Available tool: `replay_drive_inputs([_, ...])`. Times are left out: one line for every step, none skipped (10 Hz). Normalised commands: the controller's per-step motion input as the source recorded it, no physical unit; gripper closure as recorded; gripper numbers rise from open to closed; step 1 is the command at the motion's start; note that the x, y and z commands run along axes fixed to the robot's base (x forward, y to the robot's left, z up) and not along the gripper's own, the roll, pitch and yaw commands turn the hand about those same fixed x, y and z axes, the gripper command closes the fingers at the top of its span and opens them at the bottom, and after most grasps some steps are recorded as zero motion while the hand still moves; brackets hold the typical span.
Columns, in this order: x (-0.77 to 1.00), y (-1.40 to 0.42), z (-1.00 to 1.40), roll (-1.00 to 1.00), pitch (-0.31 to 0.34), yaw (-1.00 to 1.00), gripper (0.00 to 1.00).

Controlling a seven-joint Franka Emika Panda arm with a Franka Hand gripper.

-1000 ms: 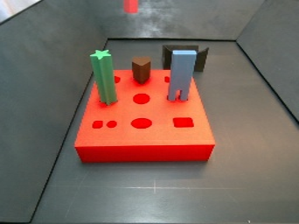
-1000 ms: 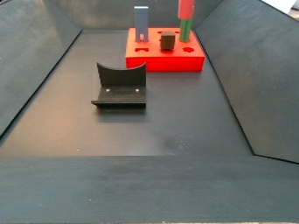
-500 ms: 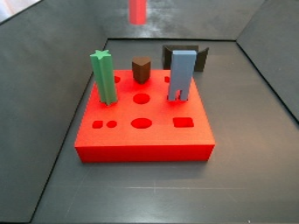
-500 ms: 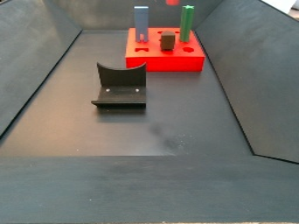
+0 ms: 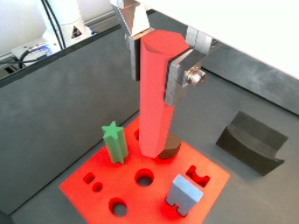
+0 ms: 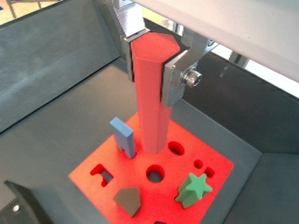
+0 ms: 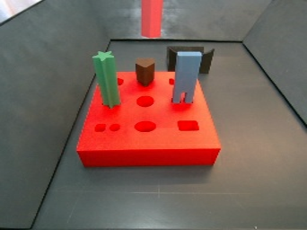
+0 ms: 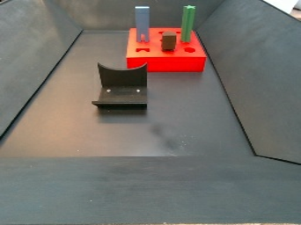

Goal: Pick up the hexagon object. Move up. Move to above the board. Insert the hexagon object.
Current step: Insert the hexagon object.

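Note:
In both wrist views my gripper [image 5: 156, 68] [image 6: 153, 70] is shut on the top of the hexagon object [image 5: 156, 118] [image 6: 152, 122], a long salmon-red prism hanging upright. Its lower end hangs over the board [image 5: 100, 178] [image 6: 111, 164], the thick red block with shaped holes. The end does not touch the board. In a side view only a stretch of the hexagon object [image 7: 153, 16] shows at the upper edge, above the board [image 7: 150, 139]. The gripper shows in neither side view, and one of them has the board [image 8: 177, 61] without the hexagon object.
On the board stand a green star-topped peg [image 7: 106, 79] [image 5: 114, 142], a short brown peg [image 7: 145, 72] [image 6: 128, 201] and a blue piece [image 7: 186, 76] [image 6: 122, 138]. The fixture [image 8: 120, 86] [image 5: 253, 140] stands on the dark floor beside the board. Grey walls enclose the floor.
In one side view the hexagon object has shifted right and shows more of its length. In the other side view it has slid off the upper edge.

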Motion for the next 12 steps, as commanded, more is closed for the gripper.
replay_drive_inputs([-0.79,0.56,-0.35,0.03,-0.044,0.0,1.0])
replay_drive_inputs([-0.97,0.61,-0.23,0.0,-0.094,0.0,1.0])
replay_drive_inputs([-0.95,0.61,-0.04,-0.01,-0.089,-0.05,1.0])
replay_drive_inputs([-0.92,0.57,-0.02,-0.04,-0.111,-0.05,1.0])
replay_drive_inputs([-0.92,0.46,-0.29,0.0,-0.164,-0.08,1.0])
replay_drive_inputs([-0.75,0.2,-0.56,0.0,-0.184,-0.13,1.0])
replay_drive_inputs([-0.71,0.07,-0.69,0.0,-0.234,-0.22,1.0])
replay_drive_inputs([-0.51,0.07,-0.65,-0.1,-0.293,-0.17,1.0])
replay_drive_inputs([-0.41,0.11,-0.67,-0.11,-0.277,-0.13,1.0])
replay_drive_inputs([-0.14,0.15,-0.66,-0.17,-0.194,-0.11,1.0])
replay_drive_inputs([0.11,0.13,-0.61,-0.23,-0.147,-0.1,1.0])
replay_drive_inputs([0.26,0.04,-0.47,-0.18,-0.086,-0.09,1.0])
